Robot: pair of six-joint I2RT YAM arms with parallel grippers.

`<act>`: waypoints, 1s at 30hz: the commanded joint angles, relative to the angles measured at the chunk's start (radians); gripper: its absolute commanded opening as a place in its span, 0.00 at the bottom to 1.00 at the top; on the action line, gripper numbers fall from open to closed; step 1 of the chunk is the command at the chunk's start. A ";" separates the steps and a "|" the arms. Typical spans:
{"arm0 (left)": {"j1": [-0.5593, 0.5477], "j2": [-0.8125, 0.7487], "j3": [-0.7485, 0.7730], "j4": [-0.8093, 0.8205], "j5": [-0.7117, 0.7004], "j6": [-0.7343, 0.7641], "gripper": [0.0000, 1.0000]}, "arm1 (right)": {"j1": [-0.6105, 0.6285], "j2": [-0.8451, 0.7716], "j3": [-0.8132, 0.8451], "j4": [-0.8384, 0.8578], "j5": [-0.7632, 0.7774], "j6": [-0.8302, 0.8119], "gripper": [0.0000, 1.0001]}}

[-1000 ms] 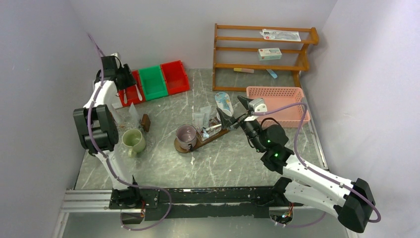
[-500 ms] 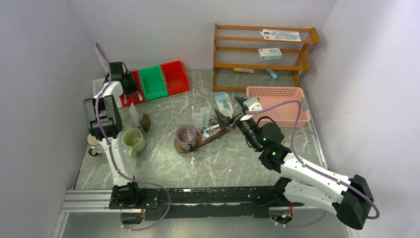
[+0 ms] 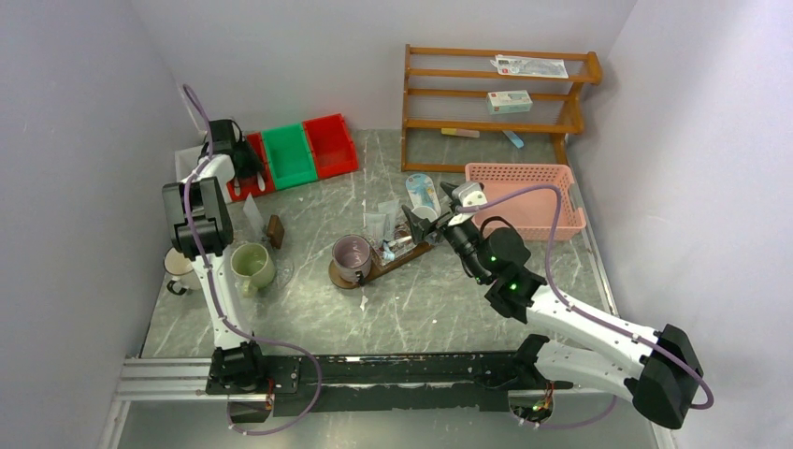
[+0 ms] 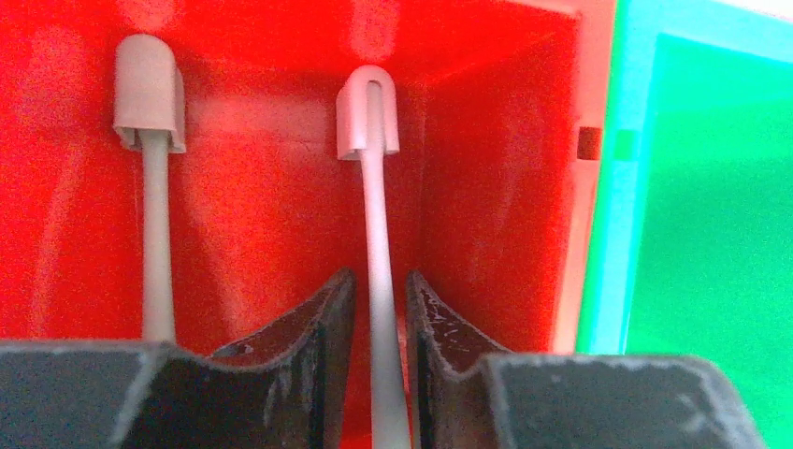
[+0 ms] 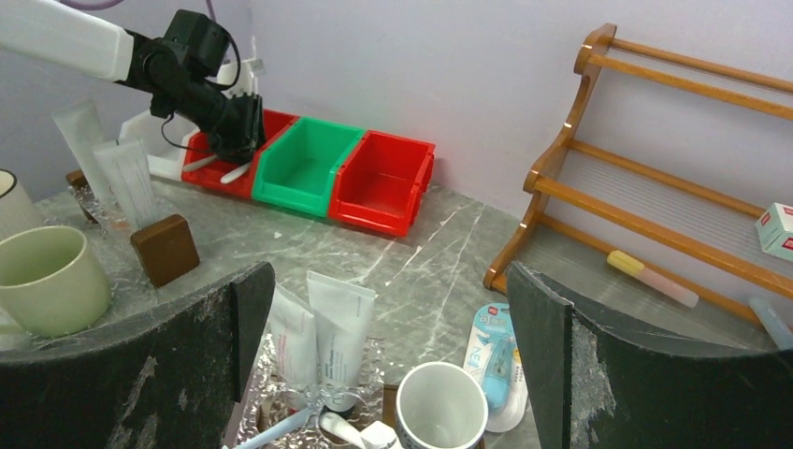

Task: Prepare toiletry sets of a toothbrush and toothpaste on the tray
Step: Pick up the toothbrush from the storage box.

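My left gripper (image 4: pixel 379 290) is down inside the far-left red bin (image 4: pixel 262 206). Its jaws stand narrowly open on either side of a white toothbrush handle (image 4: pixel 374 224), with thin gaps showing. A second toothbrush (image 4: pixel 154 234) lies to its left. The dark tray (image 3: pixel 397 263) sits mid-table with a purple mug (image 3: pixel 353 255) on its near end. My right gripper (image 5: pixel 388 281) hangs wide open above the tray's far end. Below it are a white mug (image 5: pixel 439 419) and two white toothpaste tubes (image 5: pixel 341 327) standing in crinkled foil.
A green bin (image 3: pixel 288 154) and another red bin (image 3: pixel 329 145) stand beside the left arm's bin. A green mug (image 3: pixel 251 265) and a brown block (image 3: pixel 275 230) are at the left. A pink basket (image 3: pixel 524 192) and a wooden rack (image 3: pixel 496 94) stand at the back right. A blue pack (image 5: pixel 494 360) lies by the tray.
The left arm has dropped lower into the red bin and its jaws have narrowed round the toothbrush handle. The right gripper has crept a little left over the tray, still wide open.
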 commanded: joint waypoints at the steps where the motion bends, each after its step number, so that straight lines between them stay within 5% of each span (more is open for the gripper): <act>1: 0.001 -0.010 -0.005 0.028 0.052 0.013 0.28 | 0.006 0.004 0.031 -0.012 -0.004 -0.006 1.00; 13: 0.002 -0.159 -0.084 0.092 0.061 0.035 0.08 | 0.005 0.006 0.040 -0.021 -0.030 0.008 1.00; 30: -0.002 -0.563 -0.401 0.304 0.262 -0.002 0.05 | 0.006 0.066 0.138 -0.119 -0.105 0.147 1.00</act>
